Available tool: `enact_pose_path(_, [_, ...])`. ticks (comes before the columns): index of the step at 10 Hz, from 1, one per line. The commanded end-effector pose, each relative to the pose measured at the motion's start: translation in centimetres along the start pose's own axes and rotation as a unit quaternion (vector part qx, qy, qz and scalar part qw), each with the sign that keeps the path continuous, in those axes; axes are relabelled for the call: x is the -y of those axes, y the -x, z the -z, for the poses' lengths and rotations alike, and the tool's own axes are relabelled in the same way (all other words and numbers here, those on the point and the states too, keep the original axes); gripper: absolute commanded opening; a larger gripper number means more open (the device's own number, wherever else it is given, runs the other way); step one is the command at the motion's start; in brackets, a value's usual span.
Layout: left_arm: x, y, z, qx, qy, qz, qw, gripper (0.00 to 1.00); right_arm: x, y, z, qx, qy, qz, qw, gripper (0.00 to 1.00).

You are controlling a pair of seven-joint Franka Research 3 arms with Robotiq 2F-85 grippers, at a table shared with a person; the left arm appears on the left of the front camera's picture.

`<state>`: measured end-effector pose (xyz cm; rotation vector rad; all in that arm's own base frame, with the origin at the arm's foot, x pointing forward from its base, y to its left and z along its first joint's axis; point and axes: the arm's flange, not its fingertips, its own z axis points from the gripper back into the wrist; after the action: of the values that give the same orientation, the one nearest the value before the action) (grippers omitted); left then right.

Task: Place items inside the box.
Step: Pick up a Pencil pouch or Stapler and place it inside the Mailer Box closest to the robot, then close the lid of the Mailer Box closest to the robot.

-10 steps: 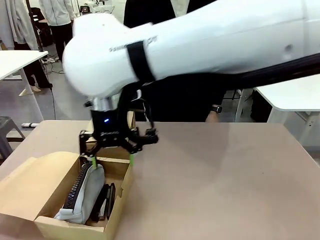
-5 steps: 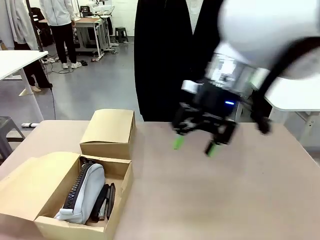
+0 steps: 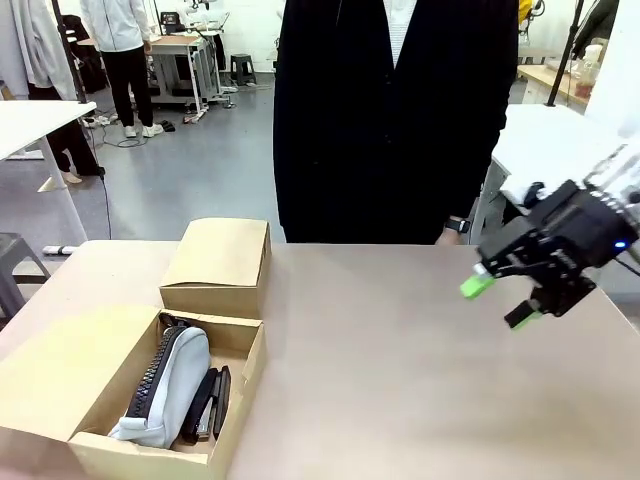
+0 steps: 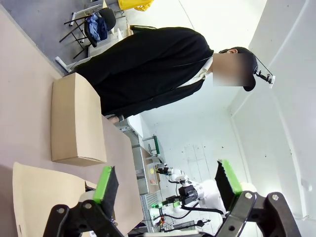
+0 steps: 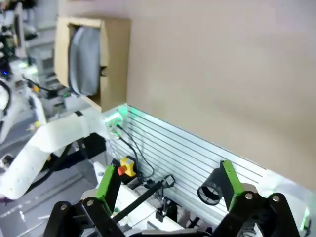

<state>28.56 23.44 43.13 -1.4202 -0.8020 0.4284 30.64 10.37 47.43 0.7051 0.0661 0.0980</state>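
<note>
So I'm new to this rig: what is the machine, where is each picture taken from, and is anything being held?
The front view looks across a tan table at a standing person. The right gripper is a white arm's two-finger claw with green pads, open and empty. The open cardboard box holds a grey pencil case beside a black item; a closed box sits behind it. The other pictures come from wrist cameras. The left gripper is also open, holding nothing.

Black right claw (image 3: 497, 302), green pads (image 3: 477, 286), seemingly a blue light
</note>
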Motion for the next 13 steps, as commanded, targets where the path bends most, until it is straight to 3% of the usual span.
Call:
enact_pose_path(1, [0.1, 0.3, 0.0, 0.004, 0.01, 0.009, 1.0, 1.0, 9.0, 7.2, 1.9, 0.013, -0.087, -0.009, 0.996, 1.0])
enact_pose_path(2, [0.1, 0.3, 0.0, 0.004, 0.01, 0.009, 1.0, 1.0, 12.7, 8.6, 2.1, -0.003, -0.115, 0.017, 0.993, 1.0])
enact_pose_path(3, [0.1, 0.3, 0.0, 0.004, 0.01, 0.009, 1.0, 1.0, 15.6, 9.9, 3.6, -0.036, -0.154, -0.006, 0.987, 1.0])
enact_pose_path(4, [0.1, 0.3, 0.0, 0.004, 0.01, 0.009, 1.0, 1.0, 18.0, 10.6, 6.6, -0.048, -0.191, -0.027, 0.98, 1.0])
enact_pose_path(5, [0.1, 0.3, 0.0, 0.004, 0.01, 0.009, 1.0, 1.0, 18.8, 10.4, 9.7, -0.038, -0.229, -0.004, 0.973, 1.0])
enact_pose_path(6, [0.1, 0.3, 0.0, 0.004, 0.01, 0.009, 1.0, 1.0, 13.3, 1.5, -4.6, -0.02, -0.156, -0.002, 0.988, 1.0])
enact_pose_path(13, [0.1, 0.3, 0.0, 0.004, 0.01, 0.009, 1.0, 1.0, 13.3, 1.5, -4.6, -0.02, -0.156, -0.002, 0.988, 1.0])
